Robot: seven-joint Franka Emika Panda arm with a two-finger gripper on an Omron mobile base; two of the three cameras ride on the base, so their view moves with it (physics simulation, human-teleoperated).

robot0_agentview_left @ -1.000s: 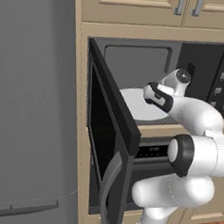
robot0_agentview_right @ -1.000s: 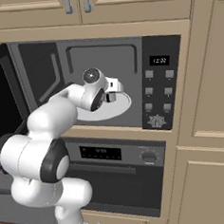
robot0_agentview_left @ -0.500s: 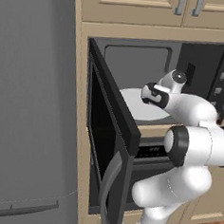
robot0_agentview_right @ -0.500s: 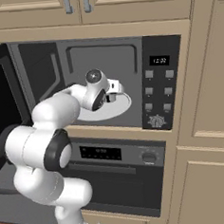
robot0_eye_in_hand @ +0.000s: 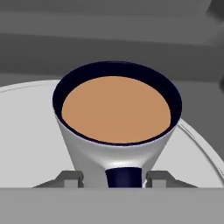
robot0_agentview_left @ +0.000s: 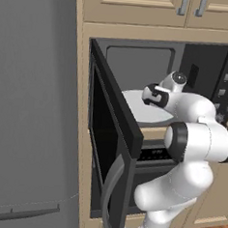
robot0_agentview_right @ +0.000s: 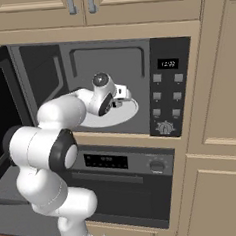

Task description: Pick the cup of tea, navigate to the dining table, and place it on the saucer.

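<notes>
Grey fingers (robot0_eye_in_hand: pixel 113 178) set either side of the cup of tea (robot0_eye_in_hand: pixel 116 118), its dark handle (robot0_eye_in_hand: pixel 124 177) between them, contact not clear, cup upright on pale round turntable (robot0_eye_in_hand: pixel 26 131) just beyond the fingertips, inside open microwave (robot0_agentview_right: pixel 111 65), door (robot0_agentview_left: pixel 109 135) swung wide.

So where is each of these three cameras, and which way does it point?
Left base view: behind the arm's left, facing the open microwave; the arm rises at lower right.
Right base view: behind its right, same microwave; the arm rises at lower left.
Hand view: on the hand, looking down at the cup of tea on the turntable plate.
Both base views share the plate.
</notes>
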